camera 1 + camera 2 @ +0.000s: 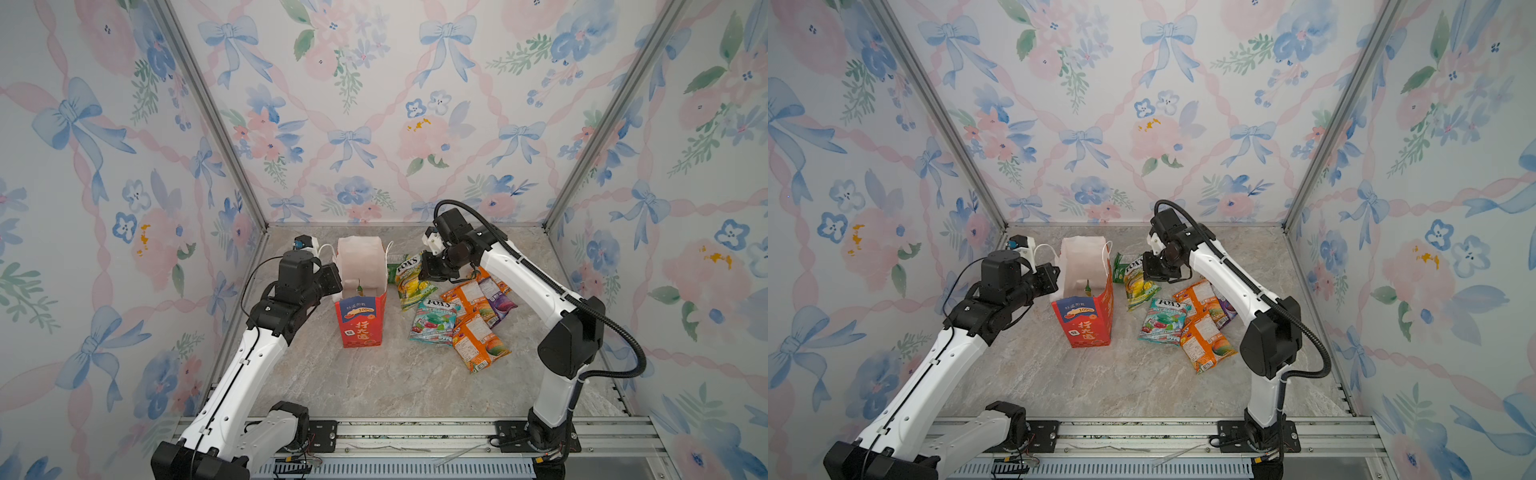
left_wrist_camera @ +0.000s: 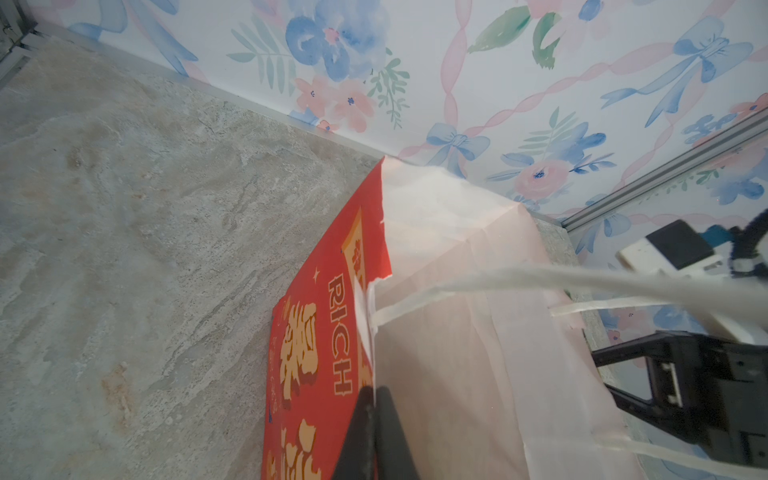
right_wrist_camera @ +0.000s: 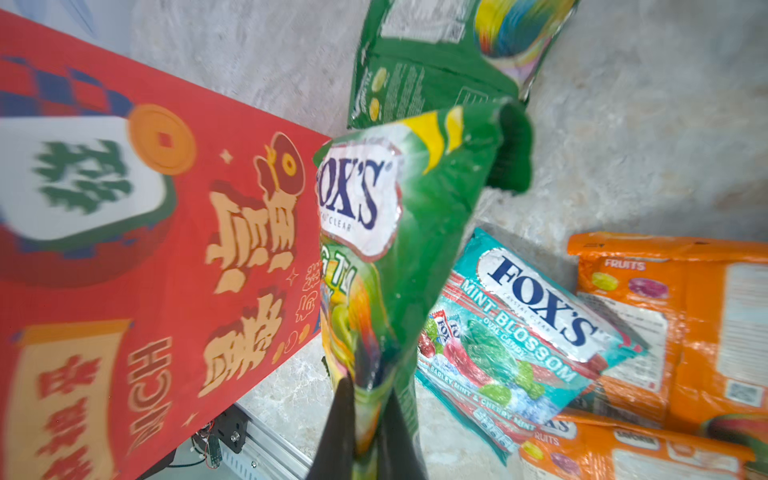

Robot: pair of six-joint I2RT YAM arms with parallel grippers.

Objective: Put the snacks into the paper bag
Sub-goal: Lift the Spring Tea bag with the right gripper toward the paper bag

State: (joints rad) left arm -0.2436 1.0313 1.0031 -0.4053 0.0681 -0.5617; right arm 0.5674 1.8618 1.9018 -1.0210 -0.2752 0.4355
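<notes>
The red paper bag (image 1: pixel 360 322) (image 1: pixel 1084 324) stands upright and open, left of centre in both top views. My left gripper (image 1: pixel 337 286) (image 2: pixel 375 392) is shut on the rim of the bag's left wall. A bit of green (image 1: pixel 360 287) shows inside the bag. My right gripper (image 1: pixel 428 271) (image 3: pixel 368 386) is shut on one edge of a green FOX'S snack (image 1: pixel 412 284) (image 3: pixel 409 199) just right of the bag. Another green snack (image 3: pixel 428 70) lies behind it. A teal snack (image 1: pixel 434 321) (image 3: pixel 528 316), orange snacks (image 1: pixel 478 347) (image 3: pixel 685 316) and a purple one (image 1: pixel 500 302) lie overlapping on the table.
Floral wallpapered walls close in the back and both sides. An aluminium rail (image 1: pixel 415 432) carrying both arm bases runs along the front edge. The bag's white string handles (image 2: pixel 540 278) hang loose at its mouth. The right arm's wrist (image 2: pixel 706 382) shows beyond the bag.
</notes>
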